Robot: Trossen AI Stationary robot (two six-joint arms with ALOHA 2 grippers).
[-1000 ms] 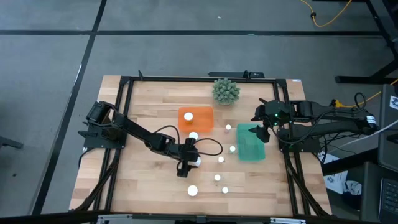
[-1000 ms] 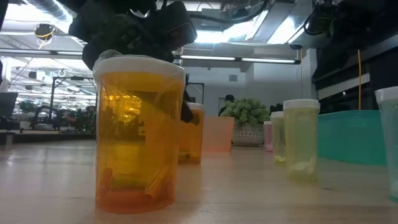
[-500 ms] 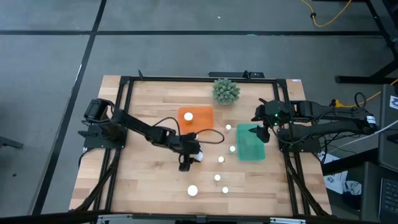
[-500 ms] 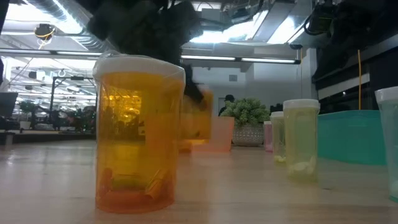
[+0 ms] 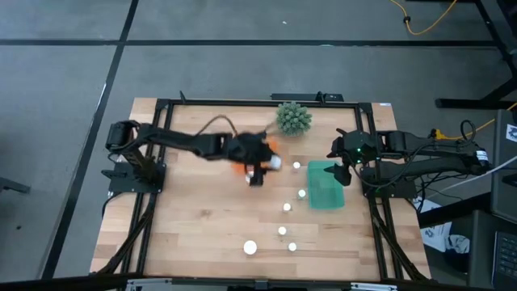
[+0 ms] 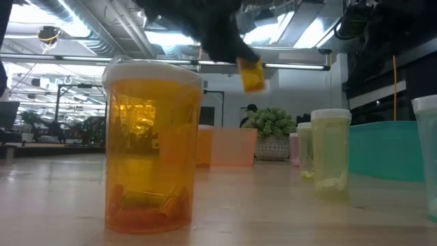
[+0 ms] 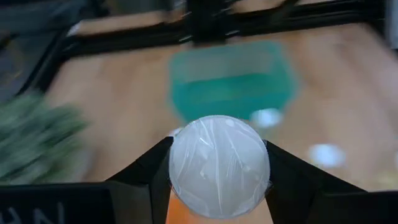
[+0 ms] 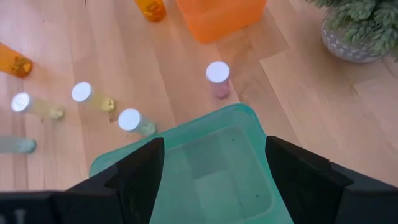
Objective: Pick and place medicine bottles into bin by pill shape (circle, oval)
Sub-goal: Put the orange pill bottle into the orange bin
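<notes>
- The left gripper [image 5: 260, 170] sits just left of the frame's centre in the high view, over the orange tray [image 5: 271, 146], most of which it hides.
- Its fingers [image 7: 149, 171] are clamped on an orange bottle [image 7: 219, 167] with a white cap (the cap fills the lower middle of the left wrist view). In the low view this bottle [image 6: 252, 74] hangs tilted in the upper middle, clear of the table [image 5: 194, 226].
- The right gripper [image 5: 338, 165] hovers at the teal tray [image 5: 326, 186], right of centre in the high view; its fingers [image 8: 140, 171] stand wide apart over that tray's near edge.
- On the table, loose bottles show as white caps: one pink bottle [image 8: 217, 79] between the two trays, one [image 5: 302, 193] just left of the teal tray, and four more lower down, the wide one [image 5: 250, 247] lowest and furthest left.
- A large orange bottle [image 6: 151, 145] stands upright at the left of the low view, with a pale yellow bottle [image 6: 330, 152] to its right.
- The green plant [image 5: 293, 118] sits at the upper middle of the table.
</notes>
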